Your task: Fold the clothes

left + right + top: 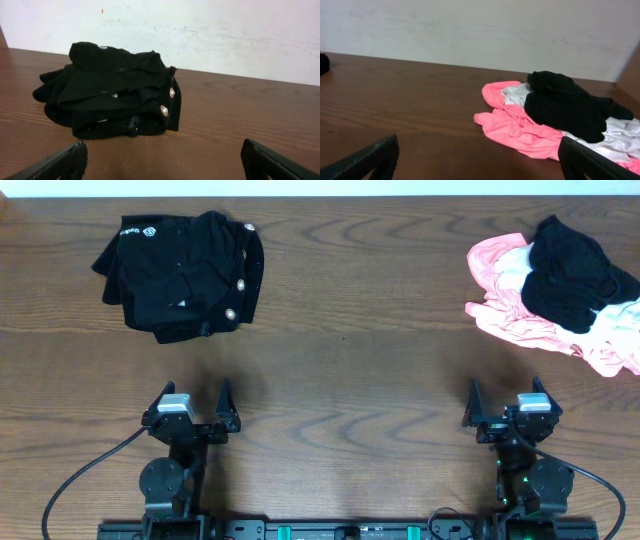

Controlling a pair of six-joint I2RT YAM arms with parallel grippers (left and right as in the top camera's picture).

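Both arms sit at the worktop's [340, 360] near edge, left gripper [193, 402] and right gripper [507, 395] spread wide, empty. Bundled black clothes [185, 275] lie at the far left corner, a pink, white and black heap [560, 290] at the far right. Left wrist: parted fingers [60, 162] face the black clothes, well apart. Right wrist: parted fingers [370, 160] face the heap.

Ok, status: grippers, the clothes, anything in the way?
Left gripper open, empty. Right gripper open, empty. Black clothes pile ahead of left, mixed pink-white-black heap ahead of right, neither touched. Nothing in the way.
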